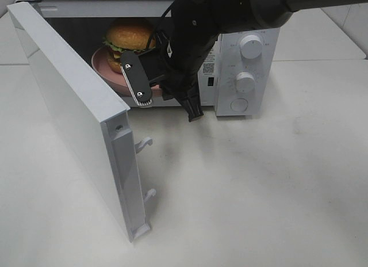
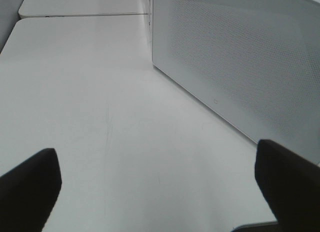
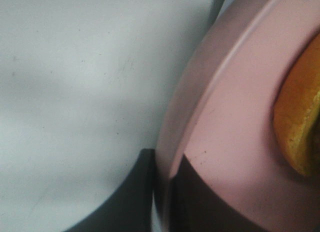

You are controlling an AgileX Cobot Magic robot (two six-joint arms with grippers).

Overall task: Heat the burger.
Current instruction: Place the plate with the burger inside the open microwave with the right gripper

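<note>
Since the round burger (image 1: 127, 35) w/ glossy golden bun sits upright on the pink round plate (image 1: 103, 68) in the mouth of the white microwave (image 1: 244, 65), the key relation is depth: the burger lies just far-left of the right gripper (image 3: 162, 199), which pinches the plate's near rim, one finger either side. Burger's round, so no real long axis; stack axis vertical, bun up. Next move prob. needs a push toward the far wall, then release. The left gripper (image 2: 160, 192) hangs spread wide over the white table (image 2: 100, 92), outside the open white door (image 1: 69, 94), so it's nearer for closing.
</note>
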